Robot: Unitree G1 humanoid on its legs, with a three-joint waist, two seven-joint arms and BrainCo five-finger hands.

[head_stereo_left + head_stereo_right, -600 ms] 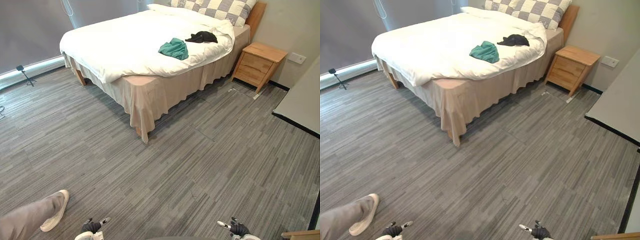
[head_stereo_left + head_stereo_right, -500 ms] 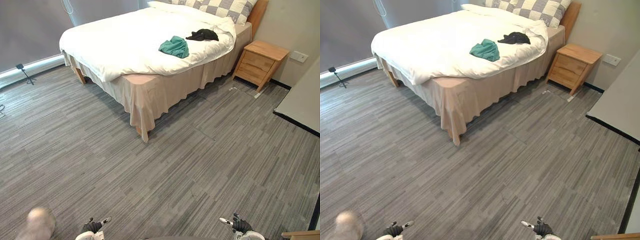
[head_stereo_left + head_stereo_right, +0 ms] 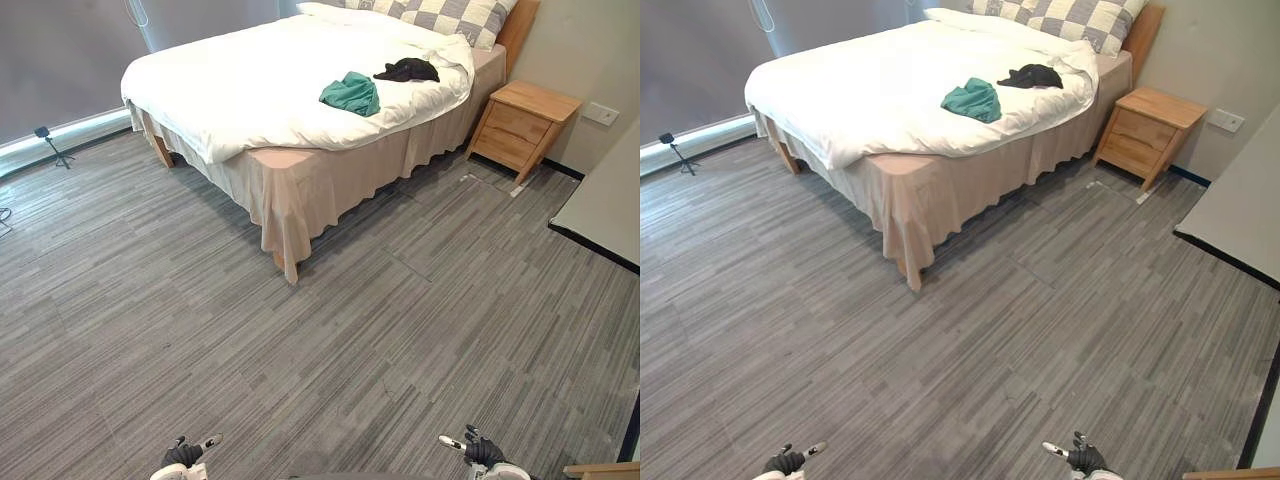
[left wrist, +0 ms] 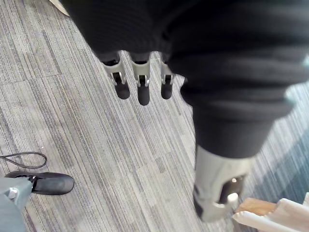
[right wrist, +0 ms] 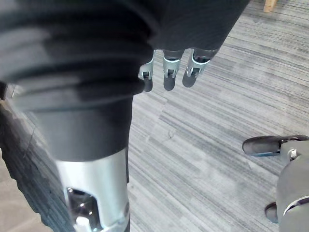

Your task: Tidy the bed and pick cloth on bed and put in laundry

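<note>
On bed, green cloth, black cloth

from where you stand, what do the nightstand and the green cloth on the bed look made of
The nightstand looks like light wood with a matt finish, judging by its warm tan tone; it could be veneer. The green cloth looks like soft matt fabric, since it lies crumpled in folds.

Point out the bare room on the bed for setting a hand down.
Bare: the white duvet between the foot edge and the green cloth. Crowded: toward the pillows, where the black cloth lies near the green one.
</note>
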